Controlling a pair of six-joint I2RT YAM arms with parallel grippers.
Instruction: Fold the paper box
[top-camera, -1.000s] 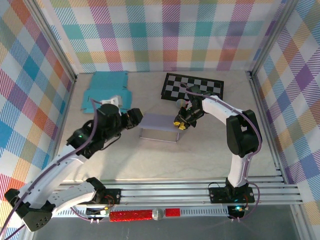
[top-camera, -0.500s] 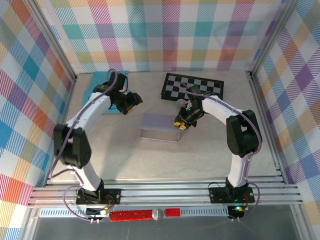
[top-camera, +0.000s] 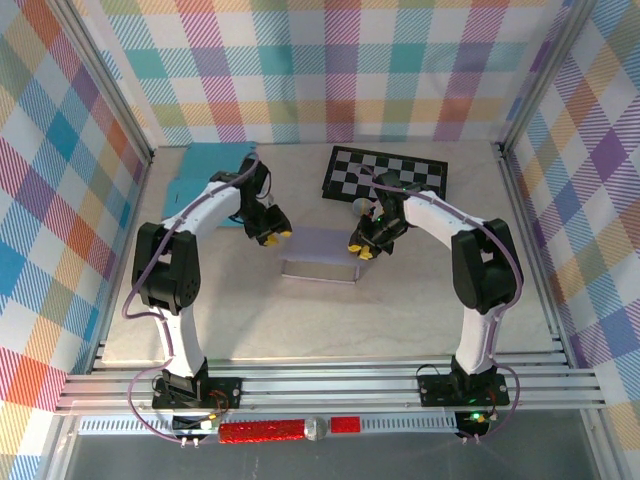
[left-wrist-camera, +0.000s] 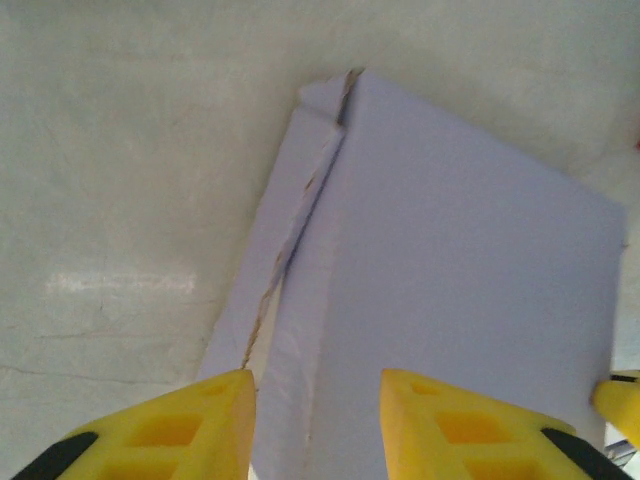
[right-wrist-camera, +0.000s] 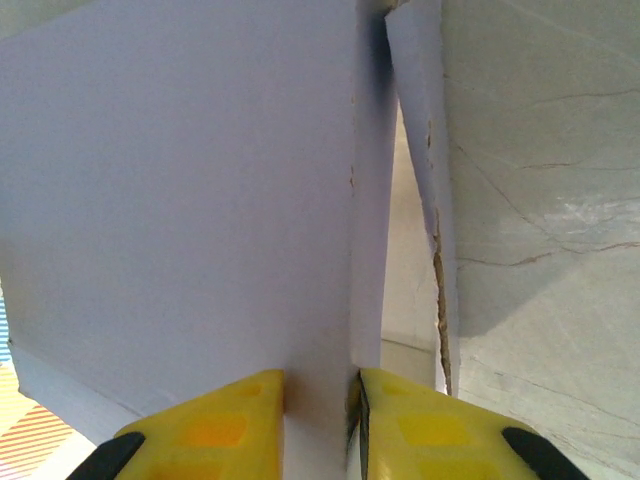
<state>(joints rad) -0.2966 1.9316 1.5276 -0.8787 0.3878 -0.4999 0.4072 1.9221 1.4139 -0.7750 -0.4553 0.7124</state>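
A pale lilac paper box (top-camera: 318, 252) lies at the middle of the table, partly folded. My right gripper (top-camera: 358, 247) is part open at the box's right end; the right wrist view shows its yellow fingers (right-wrist-camera: 210, 425) apart at a lilac panel (right-wrist-camera: 200, 200), with a loose flap (right-wrist-camera: 425, 150) to the right. My left gripper (top-camera: 277, 236) hovers open at the box's left end. In the left wrist view its yellow fingertips (left-wrist-camera: 180, 430) straddle the folded edge of the box (left-wrist-camera: 470, 260).
A black-and-white checkerboard (top-camera: 385, 174) lies at the back right. A flat teal sheet (top-camera: 205, 175) lies at the back left, beside the left arm. Plaid walls enclose the table on three sides.
The left arm has swung from the front left up over the teal sheet and then down to the box's left end. The right gripper has stayed in place, part open.
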